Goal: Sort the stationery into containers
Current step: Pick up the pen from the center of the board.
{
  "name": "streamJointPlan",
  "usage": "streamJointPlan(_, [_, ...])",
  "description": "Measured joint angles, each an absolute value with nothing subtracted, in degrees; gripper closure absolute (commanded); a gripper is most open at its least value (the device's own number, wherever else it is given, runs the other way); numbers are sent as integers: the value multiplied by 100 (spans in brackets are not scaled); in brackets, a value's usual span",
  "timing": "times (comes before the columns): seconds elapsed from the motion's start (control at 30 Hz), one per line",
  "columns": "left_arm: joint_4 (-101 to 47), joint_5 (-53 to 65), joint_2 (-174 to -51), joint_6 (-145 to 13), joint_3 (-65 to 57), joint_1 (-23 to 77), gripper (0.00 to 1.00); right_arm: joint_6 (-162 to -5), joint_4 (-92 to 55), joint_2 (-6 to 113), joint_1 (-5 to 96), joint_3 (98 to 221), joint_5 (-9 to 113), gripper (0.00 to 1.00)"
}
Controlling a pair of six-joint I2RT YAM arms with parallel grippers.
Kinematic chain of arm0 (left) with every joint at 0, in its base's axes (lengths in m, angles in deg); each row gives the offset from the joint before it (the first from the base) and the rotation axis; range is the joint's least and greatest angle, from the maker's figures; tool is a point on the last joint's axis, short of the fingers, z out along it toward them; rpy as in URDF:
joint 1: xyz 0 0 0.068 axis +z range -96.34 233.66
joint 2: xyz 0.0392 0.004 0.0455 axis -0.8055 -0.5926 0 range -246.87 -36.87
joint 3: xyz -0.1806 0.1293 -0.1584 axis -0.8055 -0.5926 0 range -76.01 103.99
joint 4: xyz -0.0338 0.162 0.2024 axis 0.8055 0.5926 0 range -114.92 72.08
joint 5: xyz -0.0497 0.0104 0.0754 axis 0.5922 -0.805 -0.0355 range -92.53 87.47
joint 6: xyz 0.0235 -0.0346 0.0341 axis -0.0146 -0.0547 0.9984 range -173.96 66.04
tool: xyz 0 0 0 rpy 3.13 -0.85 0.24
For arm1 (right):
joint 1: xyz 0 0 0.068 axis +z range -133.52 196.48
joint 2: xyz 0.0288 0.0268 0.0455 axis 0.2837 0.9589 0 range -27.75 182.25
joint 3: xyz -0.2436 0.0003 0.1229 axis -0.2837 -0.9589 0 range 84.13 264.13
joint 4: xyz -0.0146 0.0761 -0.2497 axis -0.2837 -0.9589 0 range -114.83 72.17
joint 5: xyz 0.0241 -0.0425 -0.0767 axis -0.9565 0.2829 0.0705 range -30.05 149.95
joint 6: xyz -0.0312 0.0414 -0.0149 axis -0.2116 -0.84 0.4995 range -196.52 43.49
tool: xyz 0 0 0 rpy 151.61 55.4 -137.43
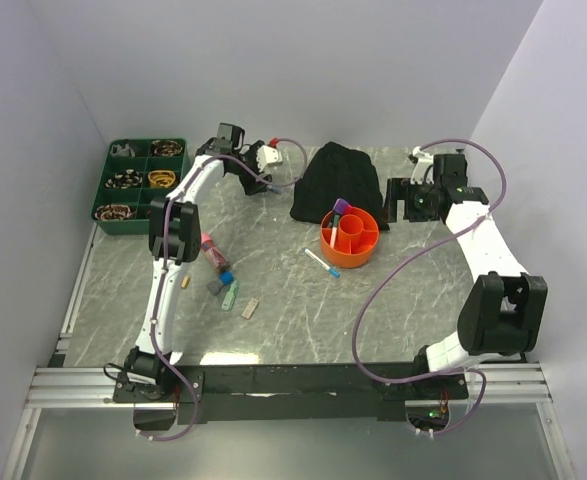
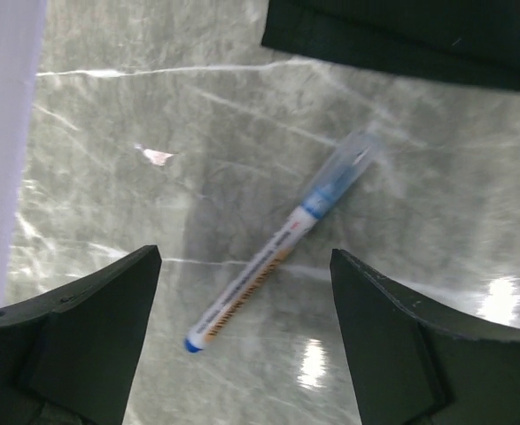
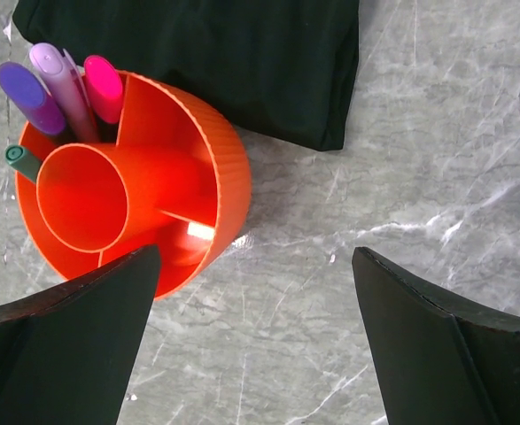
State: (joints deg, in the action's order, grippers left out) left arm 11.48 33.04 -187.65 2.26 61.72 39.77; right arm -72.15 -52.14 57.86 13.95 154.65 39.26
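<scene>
Top view: orange tub (image 1: 350, 240) part filled; pink marker (image 1: 210, 250), eraser (image 1: 251, 307) and white pen (image 1: 321, 263) lie loose on table (image 1: 303, 320). Left wrist: left hand (image 2: 244, 257) wide open, empty; blue-capped pen (image 2: 282, 252) lies directly beneath it. Right wrist: right hand (image 3: 255, 257) wide, empty; tub to its left holds purple markers (image 3: 38, 97). Judged: most sorting left.

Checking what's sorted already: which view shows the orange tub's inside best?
Right wrist: the orange tub close up, dividers and markers plain. Top external shows it small, contents barely readable; left wrist misses it entirely.
</scene>
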Motion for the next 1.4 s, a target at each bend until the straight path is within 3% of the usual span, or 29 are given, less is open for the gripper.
streamJointPlan(0.6, [1511, 3962, -19360, -2049, 6959, 3992, 17, -7264, -5284, 6538, 1343, 16169, 3817, 2])
streamJointPlan(0.93, [2337, 4157, -19340, -855, 7046, 3992, 28, -7261, -5354, 6946, 1334, 16626, 3782, 2])
streamJointPlan(1.07, [2643, 3947, -19207, -329, 6891, 3968, 39, -7266, -5349, 6944, 1332, 16689, 3778, 2])
streamJointPlan(1.4, [2444, 3361, -18551, -243, 5822, 3800, 39, -7283, -5382, 6673, 1332, 16541, 3769, 2])
